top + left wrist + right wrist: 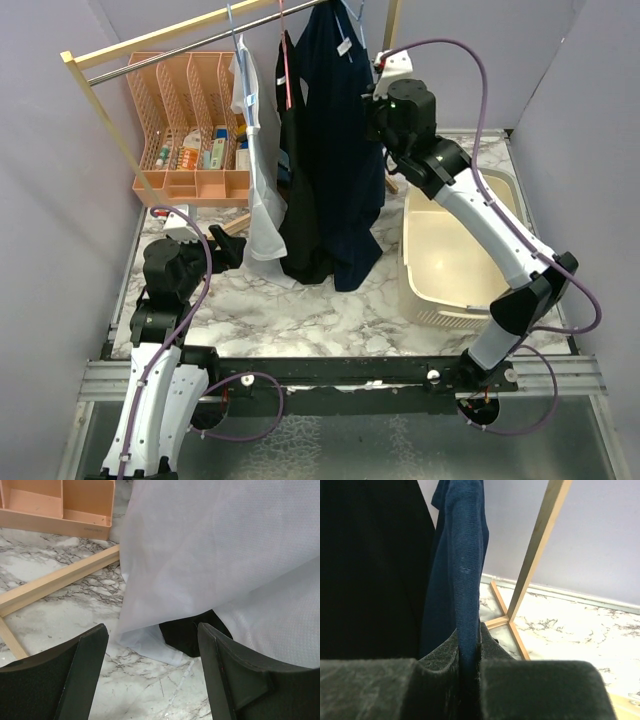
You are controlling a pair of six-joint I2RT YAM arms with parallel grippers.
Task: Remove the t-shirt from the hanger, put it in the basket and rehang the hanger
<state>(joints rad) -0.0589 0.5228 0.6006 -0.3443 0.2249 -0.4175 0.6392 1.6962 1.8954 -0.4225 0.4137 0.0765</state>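
Pinching navy t-shirt (462,570), right tool (469,652)

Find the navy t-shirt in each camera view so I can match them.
Top external: navy t-shirt hangs centre, right of the black garment.
Left wrist: not in it.
Right wrist: centre, its fold pinched in the right hand.
Shared landmark: the wooden rack.

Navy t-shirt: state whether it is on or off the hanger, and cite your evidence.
On: the navy t-shirt hangs full length from the rail, and the right gripper is shut on its edge.
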